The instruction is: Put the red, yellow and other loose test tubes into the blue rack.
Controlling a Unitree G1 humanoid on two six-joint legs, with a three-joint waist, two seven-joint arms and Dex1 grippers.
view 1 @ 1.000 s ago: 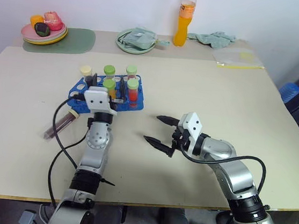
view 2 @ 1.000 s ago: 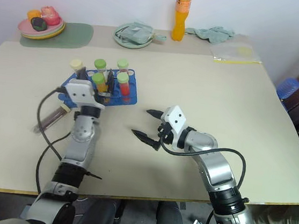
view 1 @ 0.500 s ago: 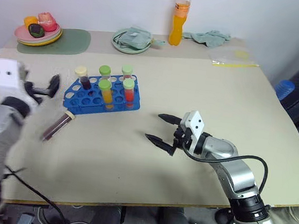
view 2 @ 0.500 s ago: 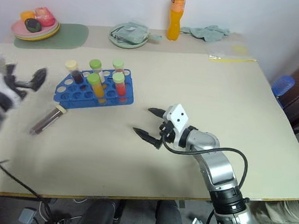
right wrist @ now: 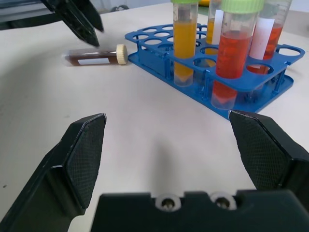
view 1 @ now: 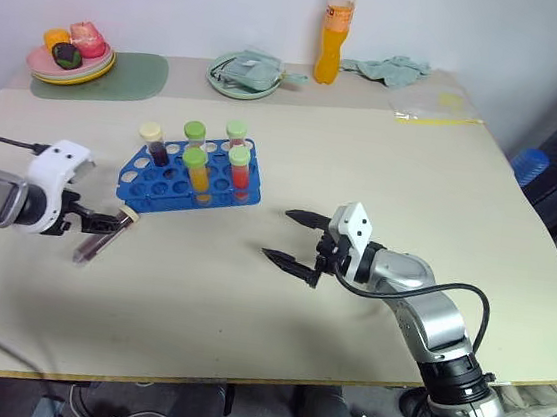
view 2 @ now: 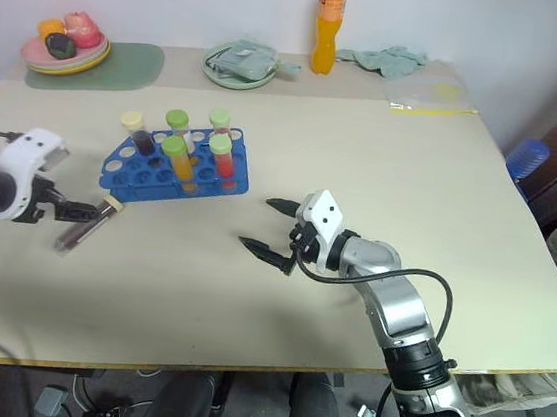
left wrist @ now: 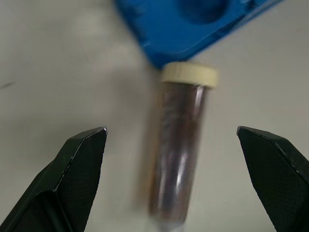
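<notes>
A blue rack (view 1: pixel 190 176) stands toward the left half of the table (view 1: pixel 385 160), nearer its far edge than its near one. Five capped tubes stand upright in it; the right wrist view shows an orange-filled tube (right wrist: pixel 185 41) and a red-filled tube (right wrist: pixel 232 53) up close, which the head views also show, smaller, with their coloured liquid below green caps.

One loose tube (view 1: pixel 102 237) of dark brown liquid lies flat on the table just off the rack's near left corner, its cream cap (left wrist: pixel 189 75) pointing at the rack. The left wrist view shows that cap lying just short of the rack's blue corner, though whether they touch cannot be told.

The left gripper (view 1: pixel 99 218) hangs over this tube with its jaws wide, one finger (left wrist: pixel 79 164) on each side and holding nothing. The right wrist view also catches its black fingertips (right wrist: pixel 79 21) above the lying tube.

The right gripper (view 1: pixel 293 238) hovers near the middle of the table, to the right of the rack, jaws wide and empty.
</notes>
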